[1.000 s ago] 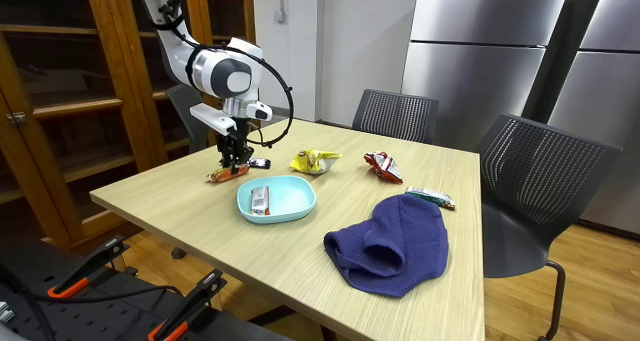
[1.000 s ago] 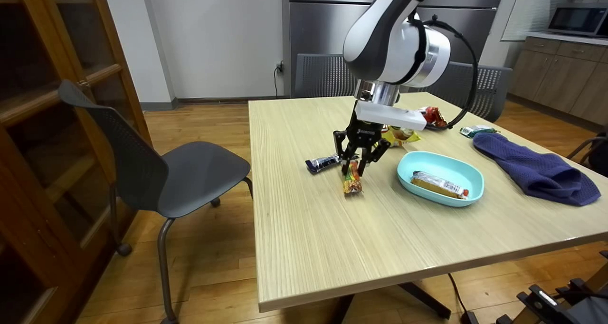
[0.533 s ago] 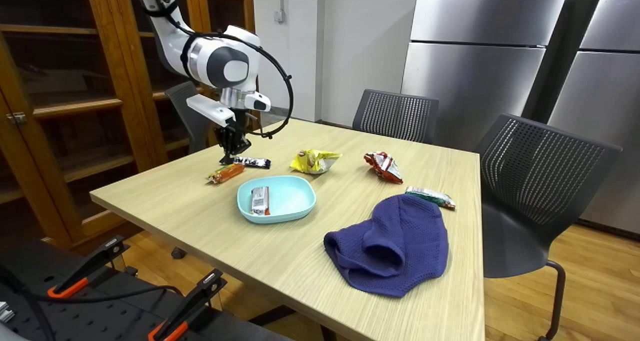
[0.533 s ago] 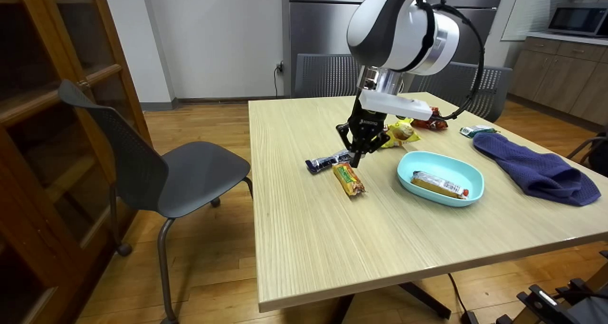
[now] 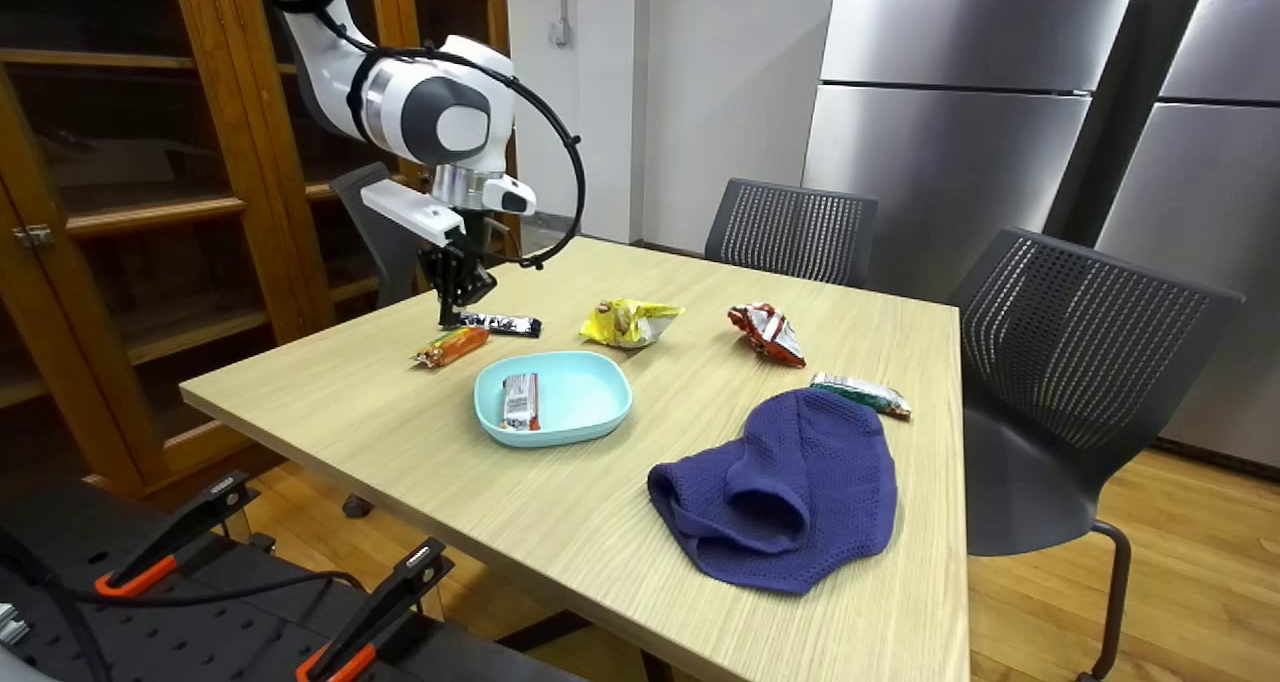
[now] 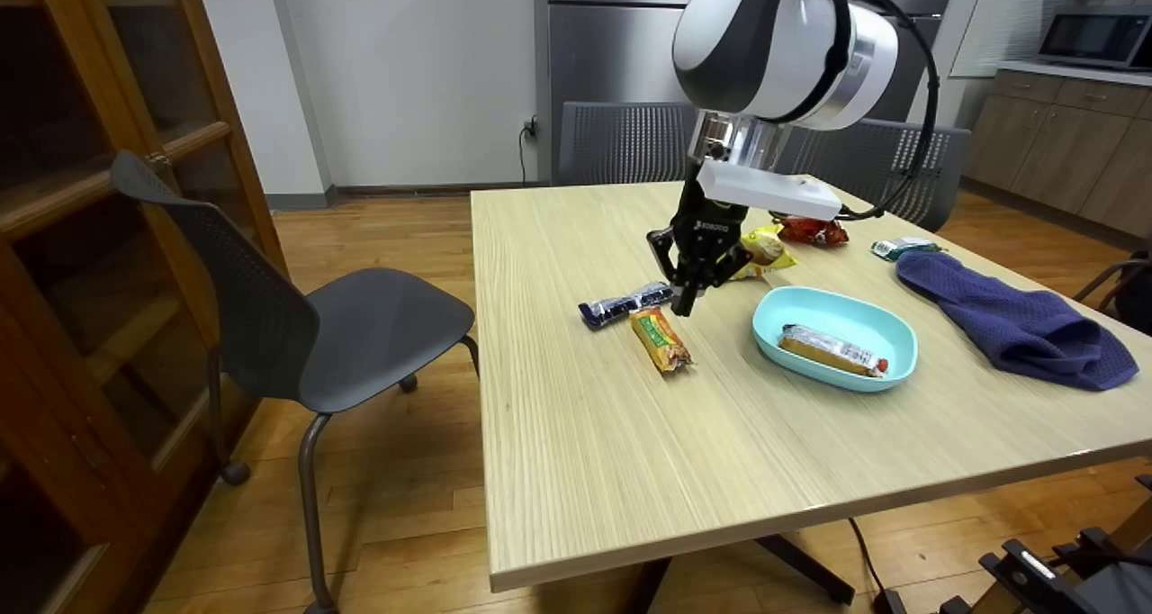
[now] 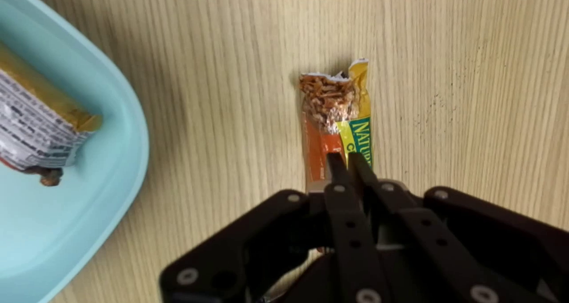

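Lies flat on the desk (image 6: pixel 585 470) as an orange, yellow and green wrapped bar (image 6: pixel 661 338), near the tray (image 6: pixel 861 311).

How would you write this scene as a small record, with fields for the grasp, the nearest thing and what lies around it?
grasp: gripper shut, holding nothing
nearest thing: orange bar, lying on the table, partly hidden by the gripper in the wrist view
close to it: dark bar; whether they touch is unclear
container: blue tray, with a wrapped bar lying inside
other things: yellow bag, red bag, green packet, blue cloth
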